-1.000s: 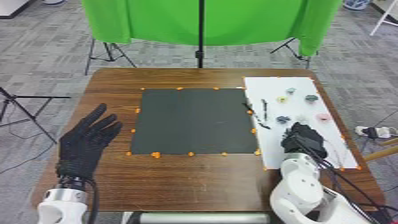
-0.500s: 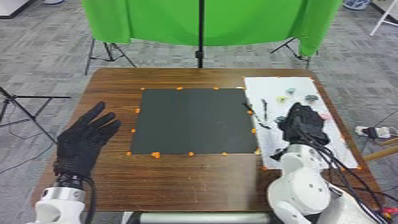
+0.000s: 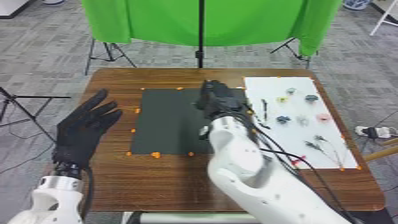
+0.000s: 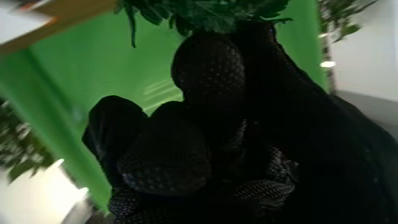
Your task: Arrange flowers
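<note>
And here's the right hand [image 3: 218, 103] over the dark mat [image 3: 164, 122], towards its one o'clock, thumb and fingers pinching green foliage [image 4: 213, 11] at their tips! The left hand [image 3: 82, 131] sits open at nine o'clock. Over at three, the white sheet [image 3: 282, 142] bears the pink flower [image 3: 323, 118]. Danger here: that tip-only pinch could let the stem swivel, or a hasty release could drag the leaves askew.
</note>
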`<action>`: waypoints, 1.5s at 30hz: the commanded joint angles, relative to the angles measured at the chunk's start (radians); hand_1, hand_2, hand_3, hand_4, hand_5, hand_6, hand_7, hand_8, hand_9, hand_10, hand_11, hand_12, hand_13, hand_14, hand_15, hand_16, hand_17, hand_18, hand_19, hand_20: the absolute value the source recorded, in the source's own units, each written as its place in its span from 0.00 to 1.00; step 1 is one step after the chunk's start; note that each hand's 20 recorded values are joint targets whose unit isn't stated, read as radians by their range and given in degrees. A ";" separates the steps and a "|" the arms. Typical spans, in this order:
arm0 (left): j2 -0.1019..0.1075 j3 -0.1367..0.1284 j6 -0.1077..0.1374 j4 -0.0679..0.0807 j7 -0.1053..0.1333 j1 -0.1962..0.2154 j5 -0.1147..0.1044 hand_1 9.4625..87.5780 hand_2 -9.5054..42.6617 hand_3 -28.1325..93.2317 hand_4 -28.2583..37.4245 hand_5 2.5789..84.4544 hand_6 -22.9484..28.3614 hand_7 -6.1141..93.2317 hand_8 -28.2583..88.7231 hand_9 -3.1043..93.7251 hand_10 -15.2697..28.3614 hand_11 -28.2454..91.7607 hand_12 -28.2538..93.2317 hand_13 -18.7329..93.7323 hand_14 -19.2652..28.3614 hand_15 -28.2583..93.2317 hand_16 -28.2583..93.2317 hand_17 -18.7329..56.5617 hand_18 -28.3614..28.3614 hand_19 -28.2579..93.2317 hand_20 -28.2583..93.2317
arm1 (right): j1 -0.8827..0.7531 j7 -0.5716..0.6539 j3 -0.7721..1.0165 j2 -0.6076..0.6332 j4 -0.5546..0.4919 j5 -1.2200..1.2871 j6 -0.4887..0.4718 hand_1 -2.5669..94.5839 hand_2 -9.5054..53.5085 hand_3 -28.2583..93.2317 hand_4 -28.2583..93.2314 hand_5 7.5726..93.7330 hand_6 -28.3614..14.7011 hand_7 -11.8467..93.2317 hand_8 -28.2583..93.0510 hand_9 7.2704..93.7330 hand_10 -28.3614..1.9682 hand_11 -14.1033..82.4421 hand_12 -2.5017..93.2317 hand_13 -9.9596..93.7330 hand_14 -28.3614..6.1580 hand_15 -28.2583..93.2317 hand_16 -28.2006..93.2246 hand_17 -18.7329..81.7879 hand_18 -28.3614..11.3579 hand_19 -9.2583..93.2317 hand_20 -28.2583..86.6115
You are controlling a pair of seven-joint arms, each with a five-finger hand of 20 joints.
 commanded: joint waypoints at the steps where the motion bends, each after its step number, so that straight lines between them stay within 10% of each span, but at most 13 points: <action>1: -0.005 0.052 -0.026 0.041 -0.058 -0.150 0.014 0.18 0.29 0.90 0.06 0.45 0.63 0.18 0.16 0.41 0.81 0.43 0.32 0.41 0.99 0.65 0.16 0.13 0.96 0.67 0.32 | 0.133 0.046 -0.134 -0.152 0.176 0.113 -0.050 0.61 0.00 0.85 0.00 1.00 0.54 0.30 0.35 1.00 0.55 0.65 0.24 0.93 0.57 0.85 0.40 0.75 0.16 1.00 0.77; 4: 0.004 0.062 -0.031 0.050 -0.068 -0.181 0.017 0.18 0.29 0.90 0.06 0.45 0.63 0.18 0.16 0.41 0.81 0.43 0.32 0.41 0.99 0.65 0.16 0.13 0.96 0.67 0.32 | 0.153 0.067 -0.178 -0.169 0.224 0.174 -0.077 0.61 0.00 0.85 0.00 1.00 0.54 0.30 0.35 1.00 0.54 0.65 0.24 0.93 0.57 0.85 0.40 0.75 0.16 1.00 0.77; 6: 0.032 0.103 -0.037 0.072 -0.033 -0.240 0.009 0.18 0.29 0.90 0.06 0.45 0.63 0.18 0.16 0.41 0.81 0.43 0.32 0.41 0.99 0.65 0.16 0.13 0.96 0.67 0.32 | 0.258 0.135 -0.297 -0.131 0.233 0.262 -0.004 0.61 0.00 0.84 0.00 0.99 0.54 0.30 0.35 0.99 0.54 0.65 0.25 0.93 0.57 0.85 0.40 0.74 0.17 1.00 0.77; 8: 0.016 0.116 -0.047 0.082 -0.038 -0.246 0.012 0.18 0.29 0.90 0.06 0.45 0.63 0.18 0.16 0.41 0.81 0.43 0.32 0.41 0.99 0.65 0.16 0.13 0.96 0.67 0.32 | 0.242 0.142 -0.303 -0.136 0.239 0.264 -0.039 0.61 0.00 0.84 0.00 0.99 0.54 0.30 0.35 0.99 0.54 0.65 0.25 0.92 0.58 0.86 0.40 0.74 0.17 1.00 0.77; 12: 0.049 0.144 -0.037 0.092 0.032 -0.267 -0.007 0.18 0.29 0.90 0.06 0.45 0.63 0.18 0.16 0.41 0.81 0.43 0.32 0.41 0.99 0.65 0.16 0.13 0.96 0.68 0.32 | 0.306 0.156 -0.372 -0.130 0.243 0.286 -0.020 0.61 0.00 0.84 0.00 0.99 0.55 0.30 0.35 0.99 0.54 0.65 0.25 0.92 0.58 0.86 0.40 0.74 0.17 1.00 0.77; 22: 0.038 0.174 -0.070 0.128 0.040 -0.353 -0.005 0.18 0.29 0.90 0.06 0.45 0.63 0.18 0.16 0.41 0.81 0.43 0.32 0.41 0.99 0.65 0.16 0.13 0.96 0.68 0.32 | 0.304 0.143 -0.323 -0.149 0.293 0.264 -0.132 0.58 0.00 0.82 0.00 0.98 0.57 0.32 0.35 0.97 0.55 0.72 0.26 0.92 0.57 0.88 0.40 0.74 0.15 1.00 0.79; 27: 0.049 0.189 -0.063 0.134 0.059 -0.381 -0.011 0.18 0.29 0.90 0.06 0.45 0.63 0.18 0.16 0.41 0.81 0.43 0.32 0.41 0.99 0.65 0.16 0.13 0.96 0.68 0.32 | 0.341 0.151 -0.360 -0.150 0.318 0.246 -0.108 0.56 0.00 0.82 0.00 0.99 0.59 0.34 0.35 0.98 0.54 0.74 0.26 0.93 0.56 0.89 0.40 0.75 0.14 1.00 0.81; 41: 0.164 0.253 -0.025 0.122 0.215 -0.365 -0.069 0.18 0.29 0.90 0.07 0.45 0.63 0.18 0.16 0.41 0.81 0.43 0.32 0.41 0.99 0.65 0.16 0.13 0.96 0.67 0.32 | 0.494 0.177 -0.556 -0.127 0.274 0.416 -0.025 0.47 0.08 0.84 0.01 1.00 0.68 0.37 0.15 1.00 0.55 0.76 0.21 0.93 0.50 0.88 0.41 0.75 0.09 1.00 0.82; 45: 0.157 0.250 -0.029 0.123 0.204 -0.364 -0.065 0.18 0.29 0.90 0.07 0.45 0.63 0.18 0.16 0.41 0.81 0.43 0.32 0.41 0.99 0.65 0.16 0.13 0.95 0.67 0.32 | 0.483 0.170 -0.540 -0.127 0.268 0.431 -0.041 0.45 0.12 0.82 0.00 1.00 0.69 0.34 0.11 1.00 0.55 0.74 0.20 0.92 0.50 0.88 0.41 0.74 0.09 1.00 0.82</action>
